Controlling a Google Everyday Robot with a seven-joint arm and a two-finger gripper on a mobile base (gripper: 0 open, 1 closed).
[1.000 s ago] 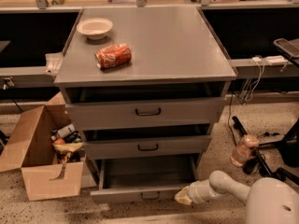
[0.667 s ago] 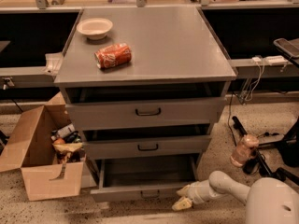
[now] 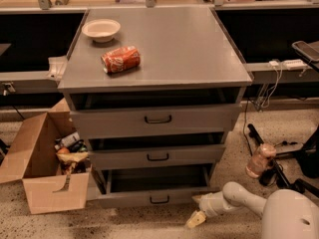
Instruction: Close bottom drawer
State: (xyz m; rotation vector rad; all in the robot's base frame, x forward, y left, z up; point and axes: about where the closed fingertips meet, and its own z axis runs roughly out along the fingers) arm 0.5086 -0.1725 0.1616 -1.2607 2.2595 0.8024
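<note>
The grey cabinet [image 3: 159, 73] has three drawers, all pulled out a little. The bottom drawer [image 3: 149, 198] is the lowest one, with a slim front panel and a small black centre handle [image 3: 159, 200]; it stands open, and its dark inside shows above the panel. My gripper [image 3: 197, 218] is at the end of the white arm [image 3: 239, 198], low near the floor, just below and slightly left of the bottom drawer's right front corner.
A white bowl [image 3: 101, 30] and a red crushed can [image 3: 121, 59] lie on the cabinet top. An open cardboard box [image 3: 45, 168] with rubbish stands left of the drawers. A plastic bottle [image 3: 259, 161] and a black chair base [image 3: 289, 163] are at the right.
My gripper has opened wider near the drawer's right front corner. The drawer has moved in a little.
</note>
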